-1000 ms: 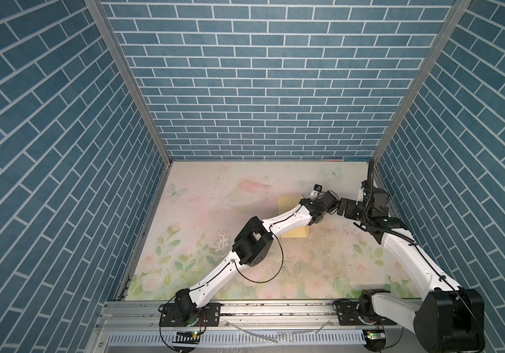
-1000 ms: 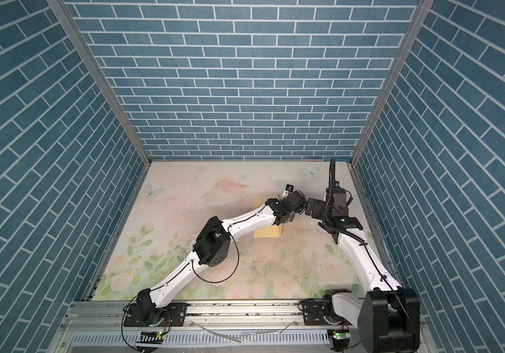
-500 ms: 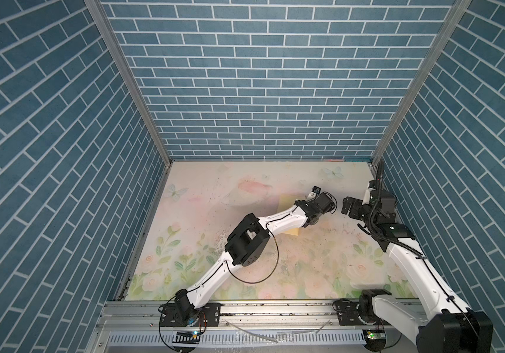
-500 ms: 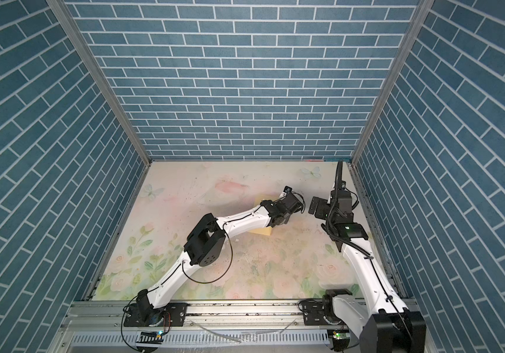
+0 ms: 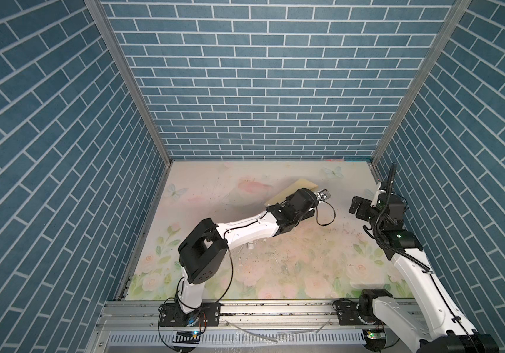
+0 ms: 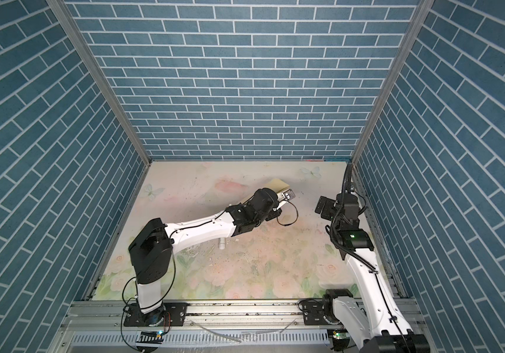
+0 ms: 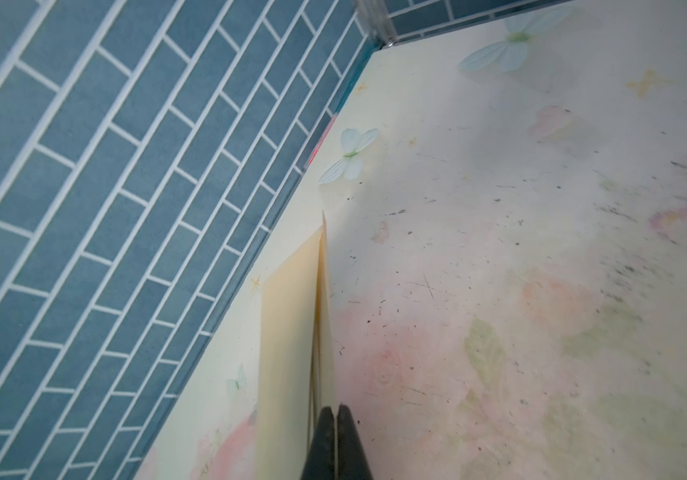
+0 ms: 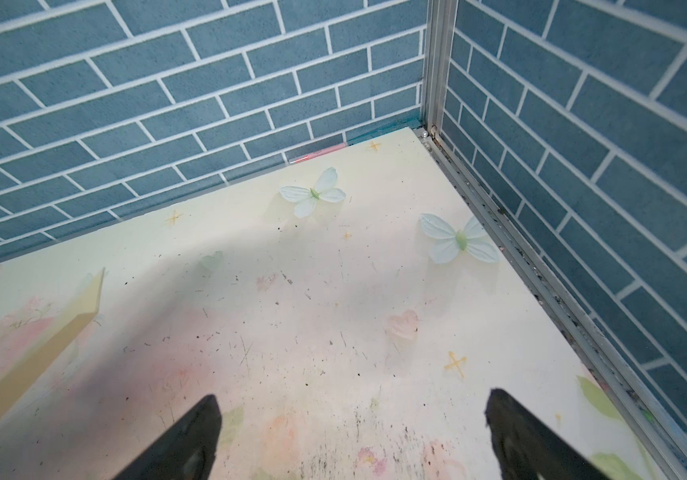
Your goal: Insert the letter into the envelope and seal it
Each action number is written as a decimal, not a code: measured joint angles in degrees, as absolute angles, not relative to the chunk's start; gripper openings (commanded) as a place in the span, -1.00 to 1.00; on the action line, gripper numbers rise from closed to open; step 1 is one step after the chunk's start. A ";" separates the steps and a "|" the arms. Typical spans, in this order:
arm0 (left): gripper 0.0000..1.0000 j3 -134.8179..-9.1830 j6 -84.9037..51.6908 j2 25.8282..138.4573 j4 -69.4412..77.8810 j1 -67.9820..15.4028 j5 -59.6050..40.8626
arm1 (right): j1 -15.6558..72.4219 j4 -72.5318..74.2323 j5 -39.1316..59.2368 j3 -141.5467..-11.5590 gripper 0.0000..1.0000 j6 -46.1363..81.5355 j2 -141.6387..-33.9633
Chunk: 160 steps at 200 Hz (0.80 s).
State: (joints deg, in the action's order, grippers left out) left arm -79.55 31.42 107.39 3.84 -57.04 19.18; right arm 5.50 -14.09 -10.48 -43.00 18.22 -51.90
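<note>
The plain yellow envelope [image 5: 294, 190] is tilted up off the floral mat near the back middle, in both top views [image 6: 279, 184]. My left gripper [image 7: 336, 409] is shut on its near edge, and the left wrist view shows the envelope [image 7: 287, 332] almost edge-on with thin paper layers pinched between the jaws. The letter is hidden; no bordered sheet shows. My right gripper [image 8: 352, 399] stands open and holds nothing, over the mat to the right of the envelope [image 8: 42, 353]. In both top views the right gripper [image 5: 356, 207] is well apart from the left wrist.
Blue brick walls close in the mat [image 5: 275, 269] on three sides, with a metal rail [image 8: 541, 282] along the right edge. A small white cylinder [image 5: 250, 244] lies under the left forearm. A pink strip [image 8: 316, 154] sits at the foot of the back wall.
The left gripper closed on the envelope and raised it toward the back. The right gripper, earlier close beside it, drew away to the right and stayed open.
</note>
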 measured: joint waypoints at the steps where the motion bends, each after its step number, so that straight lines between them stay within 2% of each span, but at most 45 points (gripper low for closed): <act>1: -1.00 -79.22 31.77 107.26 4.12 -57.06 19.09 | 5.50 -14.09 -10.46 -43.00 0.97 18.22 -51.90; 35: -1.00 -64.45 45.41 104.53 15.86 -58.24 13.63 | 5.43 -14.09 -9.80 -43.00 0.98 18.24 -51.99; 74: -1.00 -53.15 53.15 103.53 22.41 -58.59 4.93 | 5.34 -13.98 -8.54 -42.68 0.97 18.26 -52.07; 117: -1.00 -49.25 55.35 102.91 26.63 -58.65 -0.75 | 5.30 -13.98 -6.35 -42.26 0.98 19.09 -52.42; 160: -1.00 -47.79 54.68 102.91 28.88 -58.65 -1.43 | 5.28 -13.89 -3.49 -42.26 0.98 19.22 -54.52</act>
State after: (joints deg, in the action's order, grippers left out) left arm -47.79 54.68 102.91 28.88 -58.65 -1.43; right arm 5.28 -13.89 -3.49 -42.26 19.22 -54.52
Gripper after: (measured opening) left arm 0.054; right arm 0.988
